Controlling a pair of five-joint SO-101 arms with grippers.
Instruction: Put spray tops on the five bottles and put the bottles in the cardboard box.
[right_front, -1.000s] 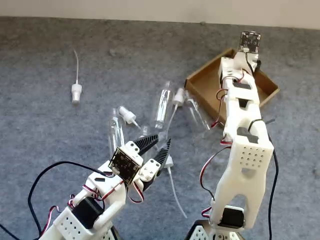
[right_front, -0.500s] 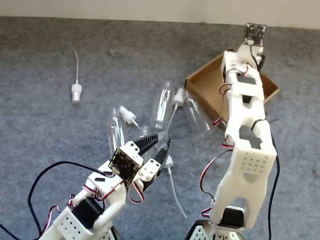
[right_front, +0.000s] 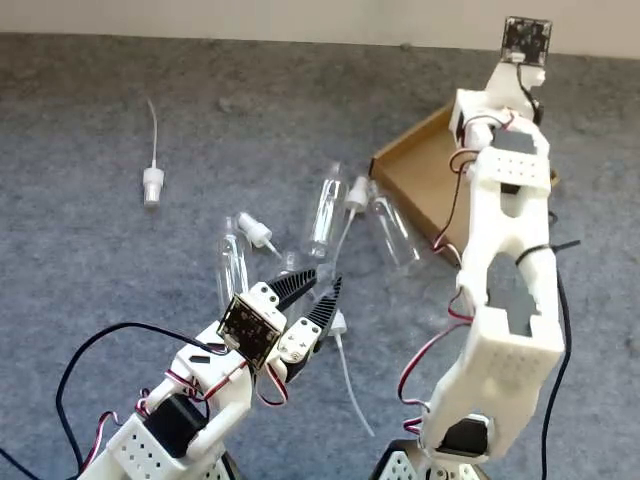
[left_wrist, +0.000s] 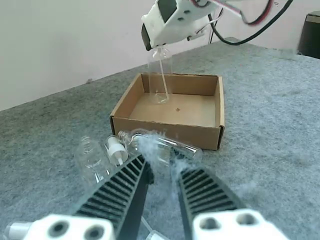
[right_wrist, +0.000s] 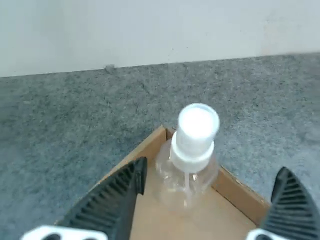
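**Right claw wide over the box, left claw narrow above the loose bottles**

Your right claw (right_wrist: 212, 172) is spread wide, one side on each flank of the capped bottle (right_wrist: 189, 165) and neither touching it. That bottle stands upright inside the cardboard box (right_wrist: 235, 192), close to a far corner, with its white cap (right_wrist: 198, 122) on top. Your left claw (right_front: 312, 297) hangs low over the grey table (right_front: 100, 300), only narrowly apart with nothing held. Around and beyond its tips, clear bottles lie on their sides: the nearest bottle (right_front: 232, 265) beside the claw, the middle bottle (right_front: 325, 210) farther out, and the last bottle (right_front: 392, 232) just beside the box's wall. A small spray top (right_front: 255, 230) lies between the nearest and middle bottles. A long-tubed spray top (right_front: 340, 325) lies close by the claw, and a far spray top (right_front: 152, 182) lies well apart from everything
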